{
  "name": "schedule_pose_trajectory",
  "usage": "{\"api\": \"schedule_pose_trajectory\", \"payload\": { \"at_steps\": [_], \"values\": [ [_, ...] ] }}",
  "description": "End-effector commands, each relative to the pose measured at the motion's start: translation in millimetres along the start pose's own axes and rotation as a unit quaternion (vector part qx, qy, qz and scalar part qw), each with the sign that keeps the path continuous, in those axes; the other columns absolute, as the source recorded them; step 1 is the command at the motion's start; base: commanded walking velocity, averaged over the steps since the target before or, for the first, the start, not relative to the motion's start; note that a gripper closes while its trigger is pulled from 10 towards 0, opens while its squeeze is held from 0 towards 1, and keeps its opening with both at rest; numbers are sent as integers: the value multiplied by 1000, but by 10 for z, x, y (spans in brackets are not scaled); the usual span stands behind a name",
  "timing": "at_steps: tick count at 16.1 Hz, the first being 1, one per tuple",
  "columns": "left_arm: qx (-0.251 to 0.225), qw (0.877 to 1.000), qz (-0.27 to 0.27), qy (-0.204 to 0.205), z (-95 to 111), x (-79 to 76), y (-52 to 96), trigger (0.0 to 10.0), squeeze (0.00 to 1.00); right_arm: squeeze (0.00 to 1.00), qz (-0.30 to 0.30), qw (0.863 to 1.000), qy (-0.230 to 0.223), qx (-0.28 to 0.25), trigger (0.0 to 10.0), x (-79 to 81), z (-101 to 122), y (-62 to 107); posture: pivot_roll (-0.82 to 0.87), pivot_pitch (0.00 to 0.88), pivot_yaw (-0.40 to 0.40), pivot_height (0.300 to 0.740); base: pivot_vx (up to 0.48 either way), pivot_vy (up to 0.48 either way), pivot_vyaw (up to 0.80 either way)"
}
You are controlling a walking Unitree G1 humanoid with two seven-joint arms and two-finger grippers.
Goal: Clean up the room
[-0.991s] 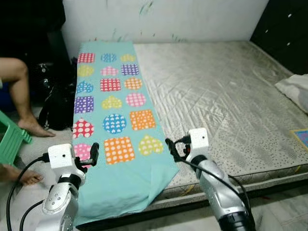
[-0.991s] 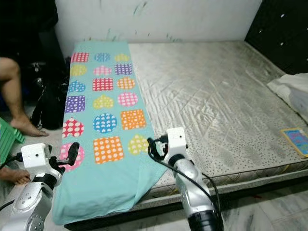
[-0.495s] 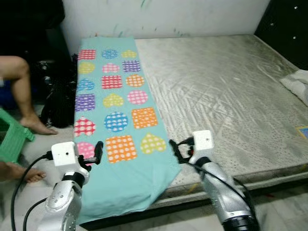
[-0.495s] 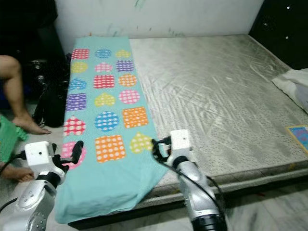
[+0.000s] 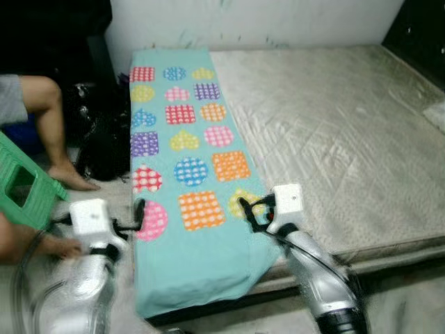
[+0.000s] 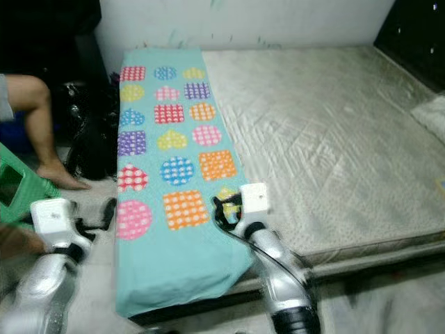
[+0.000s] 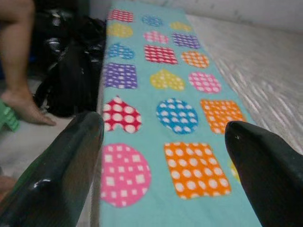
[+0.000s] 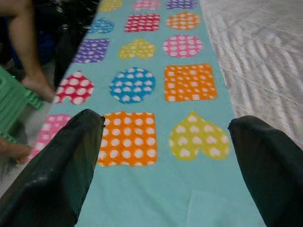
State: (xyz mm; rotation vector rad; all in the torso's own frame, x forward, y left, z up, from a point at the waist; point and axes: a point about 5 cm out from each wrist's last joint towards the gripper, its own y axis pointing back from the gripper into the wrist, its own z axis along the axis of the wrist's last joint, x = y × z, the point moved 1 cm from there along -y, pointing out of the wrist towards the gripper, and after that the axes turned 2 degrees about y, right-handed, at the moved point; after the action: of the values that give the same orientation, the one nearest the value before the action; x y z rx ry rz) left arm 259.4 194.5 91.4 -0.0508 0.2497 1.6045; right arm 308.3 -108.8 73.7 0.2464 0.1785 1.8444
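Note:
A teal blanket [image 5: 188, 174] printed with dotted hearts, circles and squares lies along the left side of a bare grey mattress [image 5: 334, 125], and its near end hangs over the front edge. My left gripper [image 5: 138, 213] is open, held just off the blanket's left edge by the pink circle. In the left wrist view the fingers [image 7: 57, 175] stand wide apart over the blanket [image 7: 180, 118]. My right gripper [image 5: 249, 211] is open above the yellow heart near the blanket's right edge. Its fingers [image 8: 61, 170] are spread with nothing between them.
A person sits at the left with a bare leg [image 5: 50, 118] and a foot on the floor. A green stool [image 5: 24, 191] and a black bag [image 5: 104, 142] stand beside the bed. A white cloth [image 5: 437, 115] lies at the mattress's right edge.
The camera has turned left, so the bed and blanket sit further right in the picture. Both arms have moved left with the grippers open. The left arm is now blurred.

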Motion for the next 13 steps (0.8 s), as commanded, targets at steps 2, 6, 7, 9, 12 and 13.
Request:
{"api": "schedule_pose_trajectory", "payload": {
  "at_steps": [2,6,7,9,12,13],
  "values": [
    [1,1000,8,-7,-3,55,3,10000,0,0,-5,1000,-2,-12,10000,-12,59,-23,-36,88,-29,740,0,0,0],
    [-2,1000,12,-11,9,66,-8,10000,0,0,-1,1000,-5,-17,10000,4,71,-28,-34,85,-31,740,0,0,0],
    [-2,1000,13,-11,10,67,-9,10000,0,0,-1,1000,-6,-19,10000,5,76,-27,-36,84,-31,740,0,0,0],
    [-3,1000,14,-12,10,71,-8,10000,0,0,3,1000,-7,-23,10000,21,85,-24,-36,84,-31,740,0,0,0],
    [-5,1000,15,-13,10,69,-14,10000,0,0,10,1000,-8,-26,10000,43,81,-21,-37,79,-30,730,0,0,0],
    [-5,1000,15,-13,9,66,-14,10000,0,0,12,1000,-9,-26,10000,47,79,-21,-36,76,-30,720,0,0,0]
  ]
}}
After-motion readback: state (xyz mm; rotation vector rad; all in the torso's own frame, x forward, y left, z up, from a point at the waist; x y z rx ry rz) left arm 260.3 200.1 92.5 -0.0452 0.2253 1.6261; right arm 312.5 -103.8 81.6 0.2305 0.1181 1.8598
